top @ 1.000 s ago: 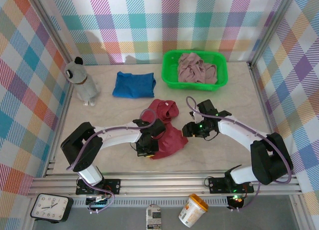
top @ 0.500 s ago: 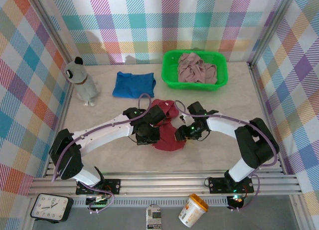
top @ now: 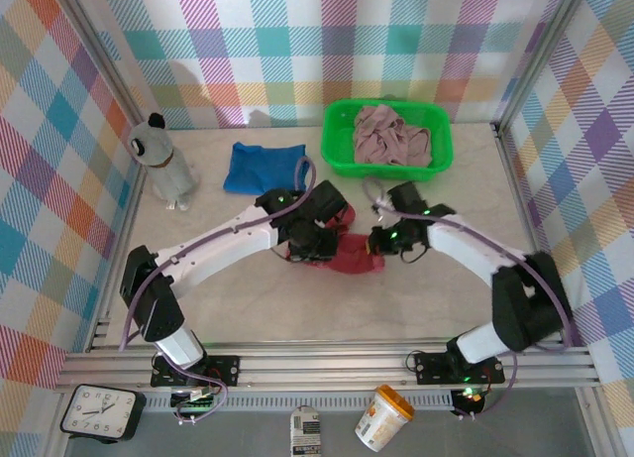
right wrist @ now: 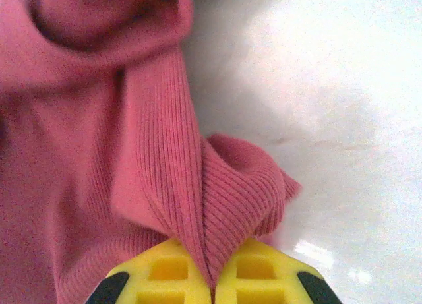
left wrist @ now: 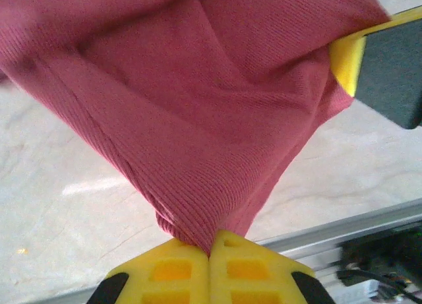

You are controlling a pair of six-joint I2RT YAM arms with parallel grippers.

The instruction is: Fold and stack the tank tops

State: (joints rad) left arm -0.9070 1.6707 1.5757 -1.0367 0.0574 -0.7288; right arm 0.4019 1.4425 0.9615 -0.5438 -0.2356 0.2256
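The dark red tank top (top: 355, 257) is held up near the middle of a pale, faintly veined tabletop (top: 426, 298), between the two arms. Walls (top: 297, 41) of pastel plaid close the space in on three sides, and an aluminium rail (top: 327, 363) runs along the near edge. A grey-and-white plush dog (top: 163, 160) stands upright at the far left. A bright green basket (top: 339, 112) sits at the far side, right of centre, with the pale pink tank top (top: 391, 135) crumpled inside it. The royal blue tank top (top: 264, 168) lies folded into a flat rectangle between the dog and the basket, apart from both. Below the rail are an alarm clock (top: 99, 412) and a small tub (top: 384, 417).

The red garment is held up between the two pincers. The left pincer (top: 303, 247) is clenched on its left side; the left wrist view shows the yellow fingers (left wrist: 171, 271) pressed together on a gathered point of fine ribbed knit, which fans out taut from the pinch. The right pincer (top: 377, 241) is clamped on the right side, its fingers (right wrist: 158, 271) nipping a doubled fold of the thicker ribbed hem. Whether all the cloth clears the tabletop cannot be told.
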